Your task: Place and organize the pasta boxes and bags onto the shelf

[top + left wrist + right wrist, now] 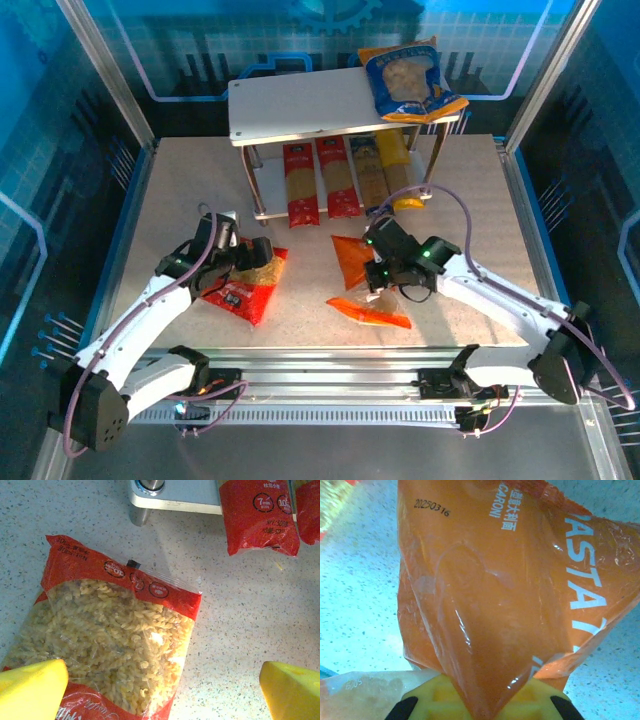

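Slippage is the main worry: the right tool (382, 280) is clenched on a thin fold of the orange macaroni bag (350, 262), near the centre of the bench (190, 190). Shifting pasta could pull the film free, or tear it, on the way to the shelf (300, 105) at 12 o'clock. A swinging bag might also knock the spaghetti packs (345, 180) on the lower tier. The left tool (160, 692) hangs spread wide over the red fusilli bag (110, 630) at 8 o'clock, gripping nothing.

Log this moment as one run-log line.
left gripper: open over red bag on table | right gripper: shut on orange bag | shelf: four pasta boxes lower tier, blue bag on top
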You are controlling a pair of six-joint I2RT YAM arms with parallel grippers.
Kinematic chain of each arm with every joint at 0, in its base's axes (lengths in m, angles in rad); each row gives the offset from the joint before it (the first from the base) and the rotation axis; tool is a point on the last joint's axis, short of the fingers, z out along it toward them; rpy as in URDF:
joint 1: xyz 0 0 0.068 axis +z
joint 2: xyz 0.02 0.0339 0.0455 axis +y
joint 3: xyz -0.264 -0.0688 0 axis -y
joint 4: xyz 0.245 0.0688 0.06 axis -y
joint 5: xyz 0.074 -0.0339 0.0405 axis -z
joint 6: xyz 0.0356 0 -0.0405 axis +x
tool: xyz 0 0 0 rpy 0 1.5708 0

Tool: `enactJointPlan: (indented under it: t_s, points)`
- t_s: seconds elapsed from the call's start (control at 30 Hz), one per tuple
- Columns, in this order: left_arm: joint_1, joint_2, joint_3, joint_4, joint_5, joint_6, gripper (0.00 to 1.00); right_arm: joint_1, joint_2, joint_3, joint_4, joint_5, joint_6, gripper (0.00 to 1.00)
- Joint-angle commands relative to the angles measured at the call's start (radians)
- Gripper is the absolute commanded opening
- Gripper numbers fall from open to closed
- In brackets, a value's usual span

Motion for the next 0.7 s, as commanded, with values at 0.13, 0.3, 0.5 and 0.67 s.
enactJointPlan:
  t_s: [0.13,0.3,0.5,0.67]
  points:
    - [0.005,0.009,0.055,0.003,0.017,0.032,0.99,0.040,-0.116,0.228,-0.110,0.071,-0.105,0.00]
    - [0.005,0.017,0.066,0.003,0.021,0.033,0.99,0.080,-0.126,0.395,-0.153,0.103,-0.171,0.00]
    - [0.005,0.022,0.081,0.000,0.026,0.035,0.99,0.097,-0.088,0.589,-0.138,0.100,-0.260,0.00]
    - [0.005,0.020,0.090,-0.007,0.027,0.037,0.99,0.099,0.001,0.802,-0.116,0.093,-0.360,0.00]
